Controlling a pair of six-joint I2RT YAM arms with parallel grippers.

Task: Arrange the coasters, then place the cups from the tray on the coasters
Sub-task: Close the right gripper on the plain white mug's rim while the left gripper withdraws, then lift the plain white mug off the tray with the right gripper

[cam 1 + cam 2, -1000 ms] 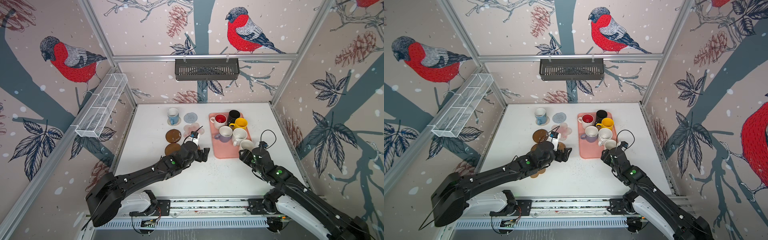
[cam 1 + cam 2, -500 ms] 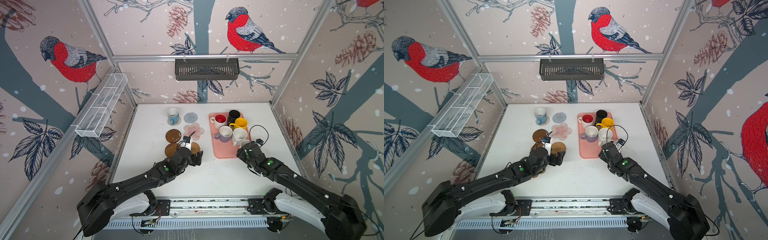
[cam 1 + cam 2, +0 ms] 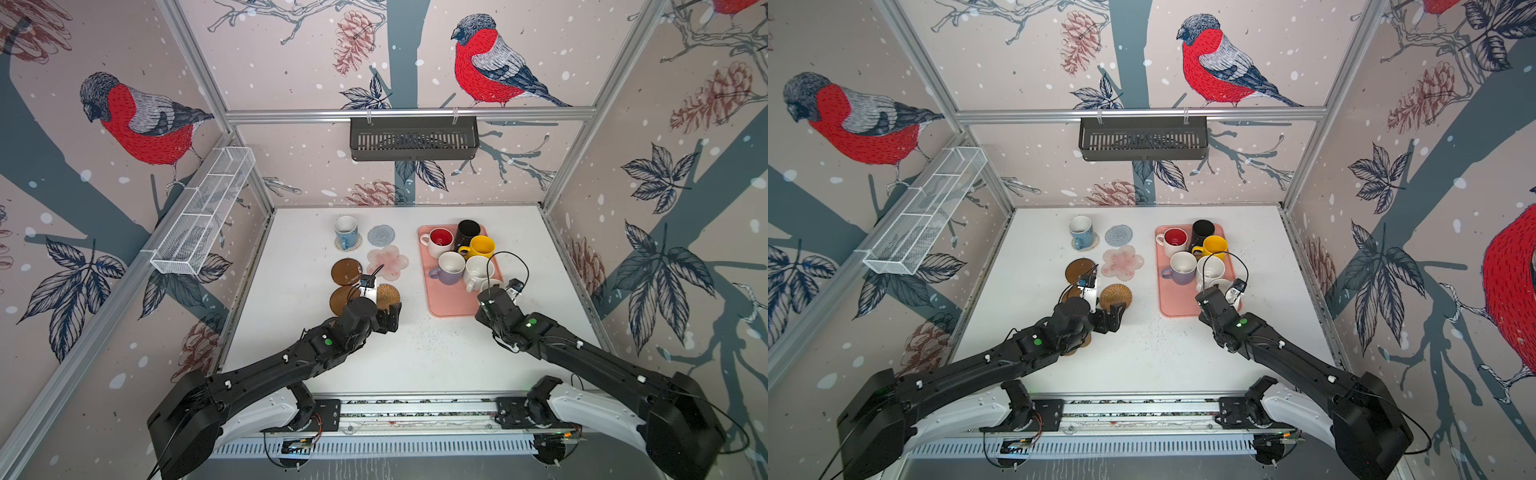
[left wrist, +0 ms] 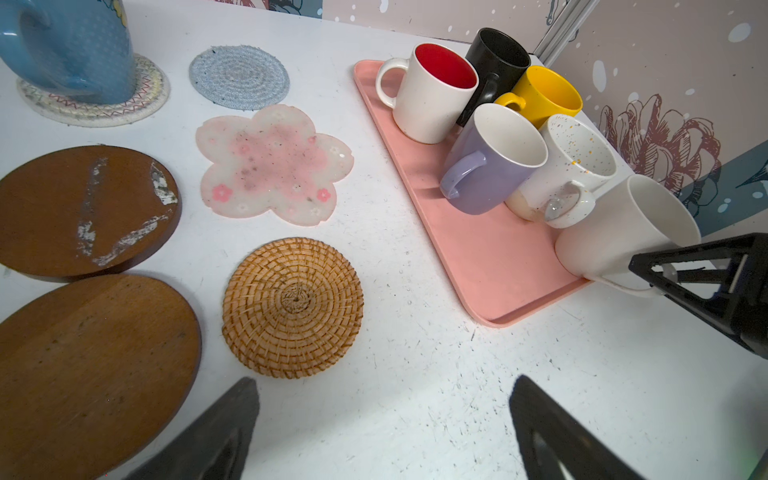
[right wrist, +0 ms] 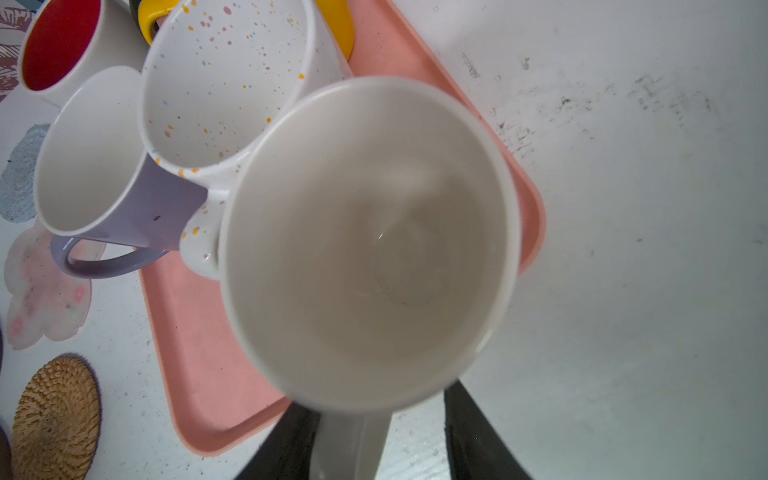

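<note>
The pink tray (image 3: 451, 300) holds several cups: red-inside (image 3: 439, 241), black (image 3: 468, 232), yellow (image 3: 483, 247), lavender (image 3: 451, 268), speckled white (image 3: 478, 269) and a plain white cup (image 5: 365, 241) at its near corner. My right gripper (image 5: 380, 415) is open around that cup's handle; one finger touches it and the other stands apart. A light blue cup (image 3: 345, 232) sits on a beige woven coaster (image 4: 95, 110). My left gripper (image 4: 384, 380) is open and empty, just in front of the wicker coaster (image 4: 293, 307).
Left of the tray lie a grey-blue woven coaster (image 3: 381, 235), a pink flower coaster (image 3: 387, 261) and two brown discs (image 3: 346, 271) (image 3: 341, 300). A dark slotted basket (image 3: 413, 139) hangs on the back wall and a white wire rack (image 3: 203, 216) on the left wall.
My right gripper moved in to the plain white cup and its jaws narrowed around the handle. My left arm drew back toward the front, uncovering the flower and wicker coasters.
</note>
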